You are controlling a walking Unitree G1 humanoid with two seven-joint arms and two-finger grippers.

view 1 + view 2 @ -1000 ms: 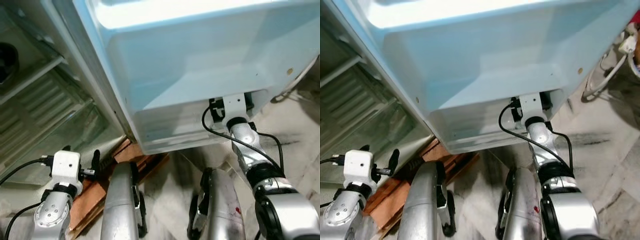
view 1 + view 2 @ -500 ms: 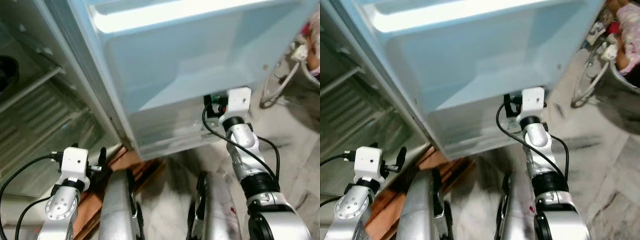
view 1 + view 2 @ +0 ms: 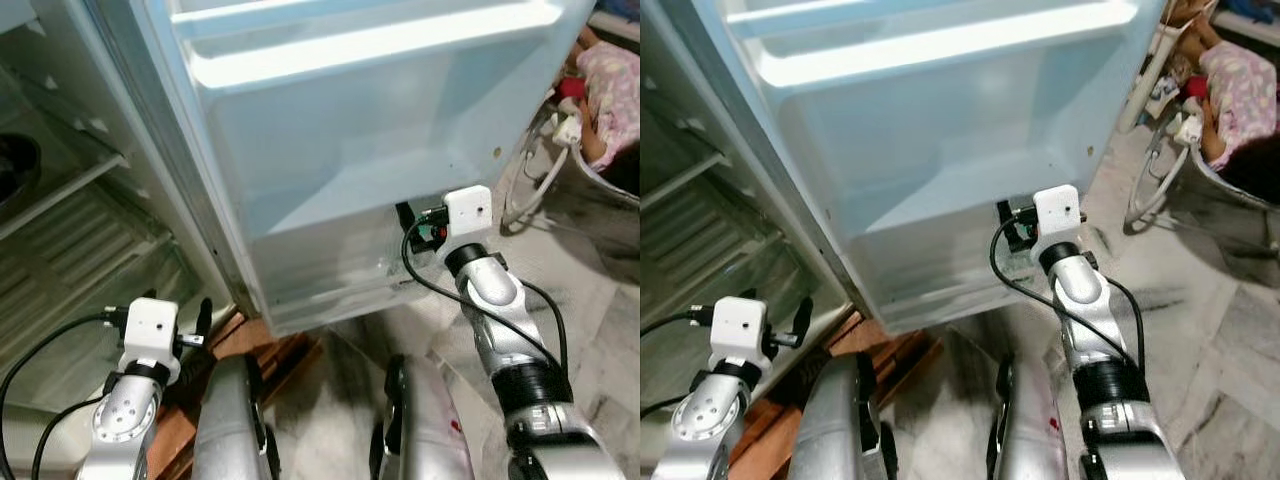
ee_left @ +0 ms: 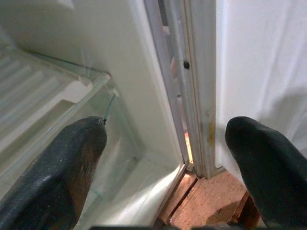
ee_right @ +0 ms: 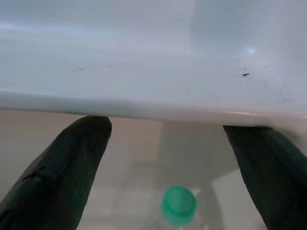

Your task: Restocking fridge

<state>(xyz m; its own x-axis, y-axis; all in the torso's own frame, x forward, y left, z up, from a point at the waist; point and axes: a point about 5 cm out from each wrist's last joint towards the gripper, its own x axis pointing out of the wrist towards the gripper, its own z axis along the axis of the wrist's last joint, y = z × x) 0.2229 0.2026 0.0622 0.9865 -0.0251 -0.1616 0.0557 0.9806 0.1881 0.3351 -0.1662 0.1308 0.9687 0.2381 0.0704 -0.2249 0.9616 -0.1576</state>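
Right now the robot's own silver legs (image 3: 235, 420) fill the near foreground over a marble floor (image 3: 1230, 330), with wooden planks (image 3: 265, 345) lying under the fridge's front corner. Left gripper (image 3: 180, 318) hovers low by the hinge side of the open fridge, fingers (image 4: 72, 158) spread apart and empty, aimed at the door frame edge (image 4: 196, 96) and a clear crisper drawer (image 4: 62, 115). Right gripper (image 3: 1015, 225) is up at the lower bin of the fridge door (image 3: 340, 170); its fingers (image 5: 67, 158) are parted, holding nothing, just under the bin's white rail (image 5: 144, 103). Task item, a bottle with a green cap (image 5: 178, 205), stands in that door bin behind the translucent front, between the finger lines but not gripped. Clear shelves (image 3: 70, 200) sit deeper in the cabinet. Farther off to the right are a pale cable (image 3: 535, 175) and a person in pink clothing (image 3: 1235, 90). Risks, as I judge them: fingers look very close to the bin rail, so a lift or push could snag the rail or swing the door; a careless retreat could tip the bottle; the wrist cable (image 3: 430, 290) could catch on the door's lower edge; stepping back near the planks could trip the legs; the person nearby narrows room to turn.
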